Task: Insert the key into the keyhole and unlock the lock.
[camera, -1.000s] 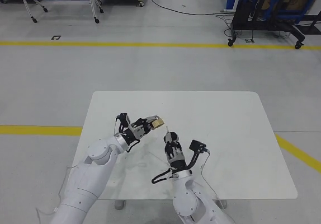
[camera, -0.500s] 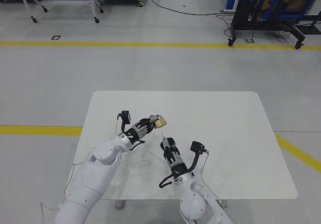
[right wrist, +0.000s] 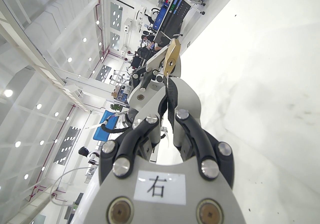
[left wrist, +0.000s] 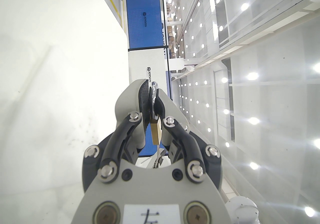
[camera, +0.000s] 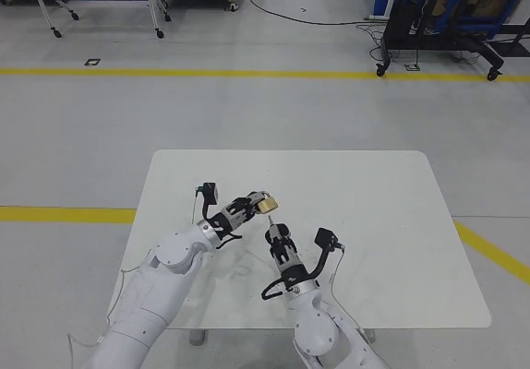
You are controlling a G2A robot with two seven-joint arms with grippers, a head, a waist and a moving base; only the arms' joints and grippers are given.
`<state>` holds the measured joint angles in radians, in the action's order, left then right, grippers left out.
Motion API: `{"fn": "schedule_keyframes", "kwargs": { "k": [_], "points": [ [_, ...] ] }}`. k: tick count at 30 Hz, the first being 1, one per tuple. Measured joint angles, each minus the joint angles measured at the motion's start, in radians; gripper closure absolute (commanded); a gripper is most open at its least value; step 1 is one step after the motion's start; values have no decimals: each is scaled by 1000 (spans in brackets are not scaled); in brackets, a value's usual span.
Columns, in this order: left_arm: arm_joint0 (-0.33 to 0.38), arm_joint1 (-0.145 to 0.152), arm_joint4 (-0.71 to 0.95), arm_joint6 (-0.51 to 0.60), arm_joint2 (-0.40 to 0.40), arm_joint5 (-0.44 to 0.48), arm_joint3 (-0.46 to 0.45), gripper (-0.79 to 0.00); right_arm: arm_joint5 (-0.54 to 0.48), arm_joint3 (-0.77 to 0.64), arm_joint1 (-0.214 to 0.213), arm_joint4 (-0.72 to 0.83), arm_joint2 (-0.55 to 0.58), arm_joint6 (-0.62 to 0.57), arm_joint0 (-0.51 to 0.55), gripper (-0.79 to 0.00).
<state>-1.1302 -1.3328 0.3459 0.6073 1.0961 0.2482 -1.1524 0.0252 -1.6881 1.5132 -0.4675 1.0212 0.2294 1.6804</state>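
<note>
Left end effector (left wrist: 152,95): pinched on the silvery shackle (left wrist: 153,100) of the brass lock (right wrist: 172,56), above the table (camera: 385,184), well inside every edge. Right end effector (right wrist: 168,86): pressed on the key (right wrist: 165,79), tip near the keyhole (right wrist: 170,62); contact not discernible.

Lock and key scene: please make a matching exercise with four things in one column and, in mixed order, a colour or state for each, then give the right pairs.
Things:
1. lock
2. key
3. table
4. keyhole

States:
A. white
B. gripped by the right end effector
C. gripped by the left end effector
D. empty, key tip just short of it

Pairs: 1-C, 2-B, 3-A, 4-D
</note>
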Motion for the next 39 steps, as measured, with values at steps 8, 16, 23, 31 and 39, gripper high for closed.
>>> {"fn": "schedule_keyframes", "kwargs": {
  "k": [8, 16, 23, 31, 39],
  "points": [
    [-2, 0, -24, -2, -3, 17, -3, 0, 20, 4, 3, 41, 6, -3, -16, 0],
    [-2, -1, -26, -2, -3, 23, -2, 0, 26, 6, 4, 53, 8, 12, -18, 0],
    [-5, -1, -41, -6, -6, 35, -3, 0, 35, 9, 6, 76, 9, 15, -22, 0],
    [-7, -1, -54, -3, -8, 47, -4, 0, 32, 7, 6, 110, 13, -17, -25, 0],
    [-6, -1, -65, 9, -9, 55, -4, 0, 24, -6, 1, 114, 27, -36, -14, 0]
  ]
}}
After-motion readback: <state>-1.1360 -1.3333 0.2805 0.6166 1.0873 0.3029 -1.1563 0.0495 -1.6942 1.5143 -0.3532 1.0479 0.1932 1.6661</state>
